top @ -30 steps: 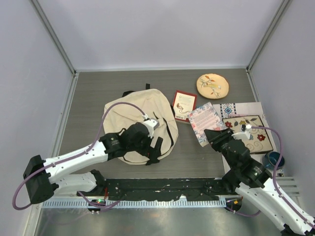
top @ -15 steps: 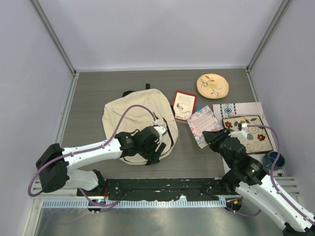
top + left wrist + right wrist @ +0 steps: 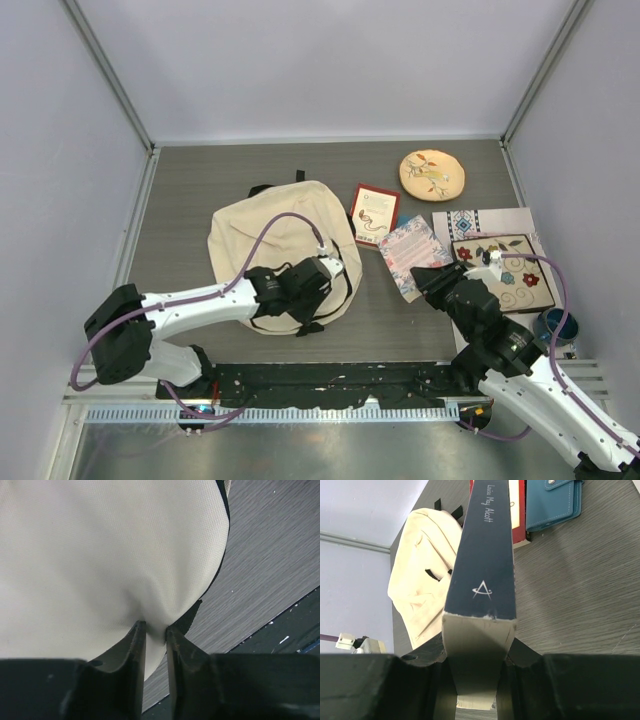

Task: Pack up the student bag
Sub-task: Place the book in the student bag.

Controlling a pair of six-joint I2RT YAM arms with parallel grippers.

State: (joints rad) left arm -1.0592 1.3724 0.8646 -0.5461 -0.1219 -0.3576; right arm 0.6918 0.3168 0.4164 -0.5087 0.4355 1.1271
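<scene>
**Two firm grasps, one per arm**

The large cream soft fabric backpack (image 3: 265, 235) with thin black straps is laid flat on the grey wood-grain tabletop (image 3: 200, 180), left of centre. A fold of cloth at its near right edge is pinched by the left end effector (image 3: 155, 630), its fingers drawn almost together with only fabric between them. A floral-covered paperback book with a navy spine (image 3: 485, 555) is clamped at one end by the right end effector (image 3: 477, 655), just right of the backpack. Whether the book is clear of the tabletop cannot be told. A red hardcover book (image 3: 375, 213) and a teal snap wallet (image 3: 554, 500) are seen beyond it. A round tan embroidered disc (image 3: 432, 175) is set farther back, and a flat flower-patterned mat (image 3: 505, 272) at the right.
</scene>
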